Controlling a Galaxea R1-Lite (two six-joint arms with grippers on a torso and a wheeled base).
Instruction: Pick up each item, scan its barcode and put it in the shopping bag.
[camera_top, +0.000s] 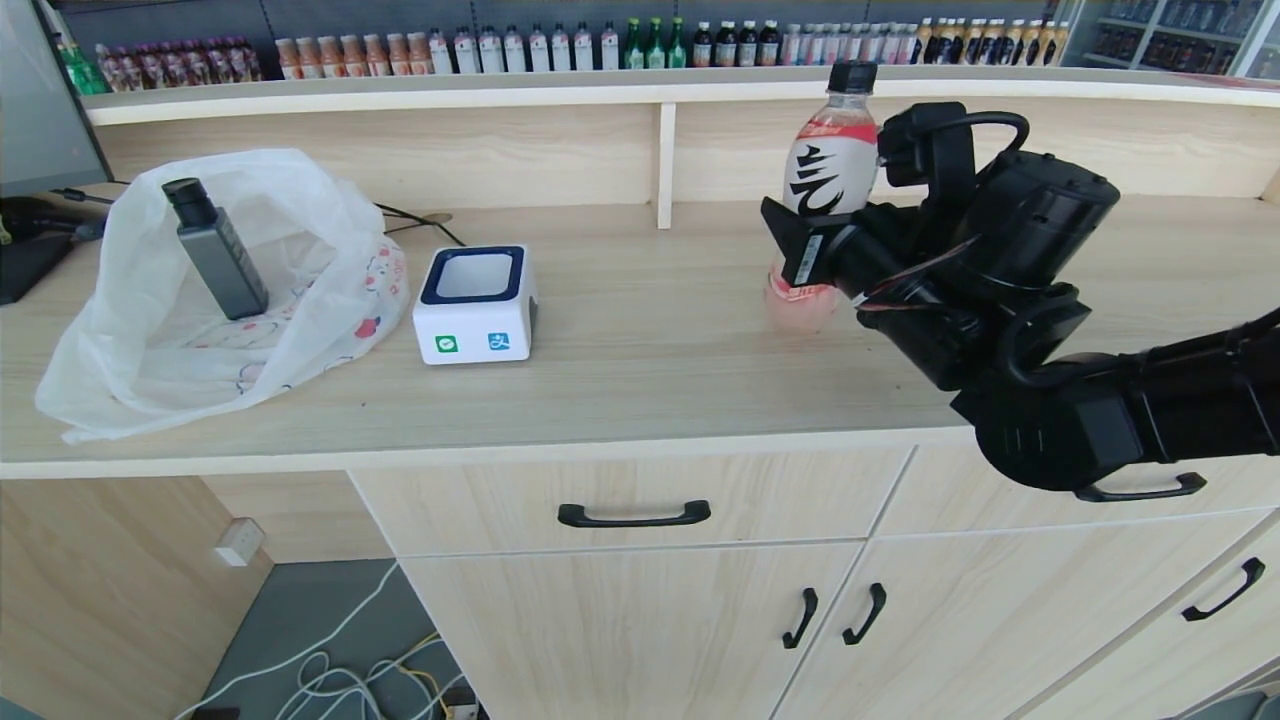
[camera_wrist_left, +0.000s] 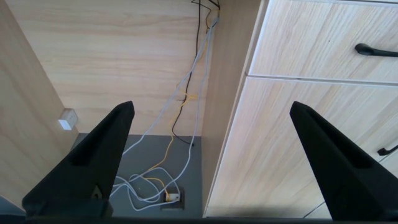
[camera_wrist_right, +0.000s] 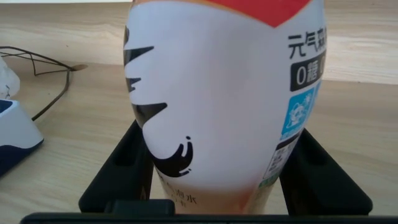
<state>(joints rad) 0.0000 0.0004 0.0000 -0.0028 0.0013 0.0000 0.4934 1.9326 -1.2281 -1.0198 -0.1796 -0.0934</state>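
A clear bottle (camera_top: 835, 160) of pink drink with a white label and black cap stands upright over the counter's right part. My right gripper (camera_top: 810, 255) is shut on its lower half, and both fingers press the bottle (camera_wrist_right: 217, 93) in the right wrist view. The white scanner (camera_top: 475, 300) with a dark-rimmed window sits mid-counter, left of the bottle. The white plastic shopping bag (camera_top: 150, 330) lies open at the counter's left, with a grey bottle (camera_top: 215, 250) leaning inside. My left gripper (camera_wrist_left: 208, 162) hangs open below the counter, beside the cabinet, with nothing between its fingers.
A raised back shelf (camera_top: 640, 90) with a vertical divider (camera_top: 665, 165) runs behind the counter, and rows of drinks stand beyond it. A dark screen (camera_top: 40, 90) and cables sit at the far left. Bare countertop (camera_top: 650, 340) lies between scanner and bottle.
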